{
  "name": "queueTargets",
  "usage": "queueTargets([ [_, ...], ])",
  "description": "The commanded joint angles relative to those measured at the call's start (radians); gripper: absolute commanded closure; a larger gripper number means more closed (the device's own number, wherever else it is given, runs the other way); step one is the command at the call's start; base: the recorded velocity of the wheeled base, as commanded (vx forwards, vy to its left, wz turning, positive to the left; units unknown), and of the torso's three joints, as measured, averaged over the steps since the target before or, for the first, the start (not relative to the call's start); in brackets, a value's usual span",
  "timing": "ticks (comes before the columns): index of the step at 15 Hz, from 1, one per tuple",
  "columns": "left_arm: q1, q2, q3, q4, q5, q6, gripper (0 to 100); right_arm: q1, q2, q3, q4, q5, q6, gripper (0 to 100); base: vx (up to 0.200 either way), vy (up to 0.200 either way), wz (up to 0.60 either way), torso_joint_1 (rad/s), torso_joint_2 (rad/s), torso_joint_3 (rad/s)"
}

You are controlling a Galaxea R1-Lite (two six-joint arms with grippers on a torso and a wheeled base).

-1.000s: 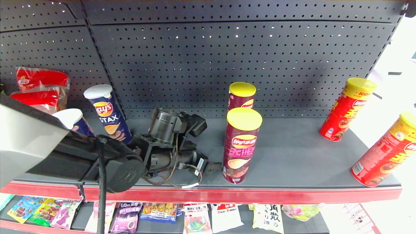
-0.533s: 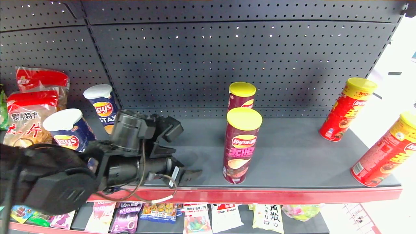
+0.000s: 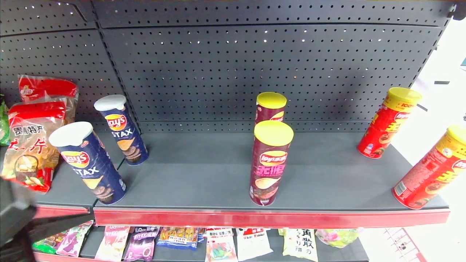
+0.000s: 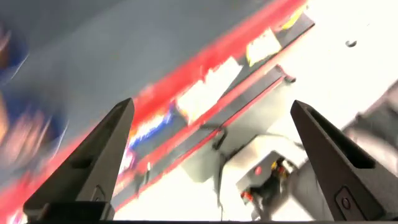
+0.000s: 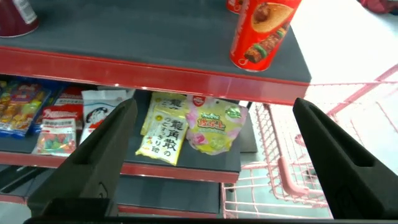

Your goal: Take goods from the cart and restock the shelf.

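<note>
Judging the next fetch, we weigh one relation above all: the cart (image 5: 283,167) lies off the right end of the shelf (image 3: 204,174), lower than its red lip. The right gripper (image 5: 214,102) hangs in front of that end. Its view takes in the pink wire below and the front red can (image 5: 264,31) upright at the shelf's near right corner. Its fingers are spread wide with nothing between them.

The left gripper (image 4: 212,104) is spread wide and empty too, and its view is blurred across the red lip and the floor beyond. We see the left arm (image 3: 16,225) low at the opposite corner, below the front blue can (image 3: 87,163). The whole run of the shelf lies between it and the cart. We therefore take the right arm as the nearer one, needing a short drop down and outward to reach in.

We cannot see what lies inside the cart, so we cannot tell the long axis of the next item. On the shelf every can stands upright, the maroon cans (image 3: 271,163) one behind the other at the middle. Bare board shows on both sides of them, and we judge the right-hand gap the easier one for that arm to fill.
</note>
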Motion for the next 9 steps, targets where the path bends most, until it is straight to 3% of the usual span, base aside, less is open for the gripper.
queueTargets([
  [1,0.109,-0.812,0.036,0.634,0.216,-0.035,0,-0.120,0.110,-0.068,0.012,0.001,-0.001,0,0.000,0.000,0.00,0.000,0.00,0.000],
  [2,0.129,-0.845,0.038,0.728,0.292,-0.105,0,-0.188,0.139,-0.082,0.012,0.001,-0.001,0,0.000,0.000,0.00,0.000,0.00,0.000],
  [3,0.143,-0.845,0.036,0.748,0.349,-0.180,0,-0.231,0.136,-0.073,0.014,0.001,-0.002,0,0.000,0.000,0.00,0.000,0.00,0.000],
  [4,0.198,-0.845,0.064,0.725,0.409,-0.312,0,-0.284,0.080,-0.018,0.023,0.010,-0.004,0,0.000,0.000,0.00,0.000,0.00,0.000],
  [5,0.250,-0.837,0.090,0.710,0.406,-0.358,0,-0.280,0.059,-0.005,0.026,0.037,-0.002,0,0.000,0.000,0.00,0.000,0.00,0.000],
  [8,0.267,-0.845,0.131,0.616,0.369,-0.354,0,-0.185,-0.001,0.005,0.014,0.204,-0.014,0,0.000,0.000,0.00,0.000,0.00,0.000],
  [9,0.267,-0.845,0.151,0.518,0.346,-0.357,0,-0.159,-0.053,0.007,0.012,0.207,-0.044,0,0.000,0.000,0.00,0.000,0.00,0.000],
])
